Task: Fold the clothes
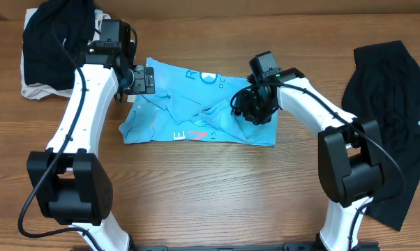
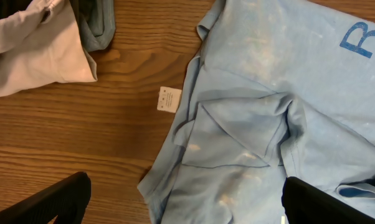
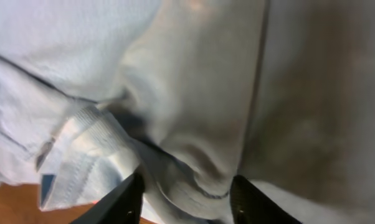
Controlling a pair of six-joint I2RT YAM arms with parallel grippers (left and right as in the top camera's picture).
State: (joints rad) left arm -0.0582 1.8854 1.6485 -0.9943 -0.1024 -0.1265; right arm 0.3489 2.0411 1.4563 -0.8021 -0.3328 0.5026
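The light blue T-shirt (image 1: 196, 104) lies rumpled and partly folded in the middle of the desk, nearer the far edge, with a small white tag (image 2: 169, 99) on the wood just off its left hem. The left gripper (image 1: 144, 79) hangs over the shirt's left edge with its fingers (image 2: 56, 202) spread wide and nothing between them. The right gripper (image 1: 255, 108) is down on the shirt's right part, fingers (image 3: 122, 198) on either side of a bunched fold — whether they pinch it I cannot tell — while dark clothes (image 1: 53, 42) sit at the far left corner and a black garment (image 1: 395, 118) lies along the right edge.
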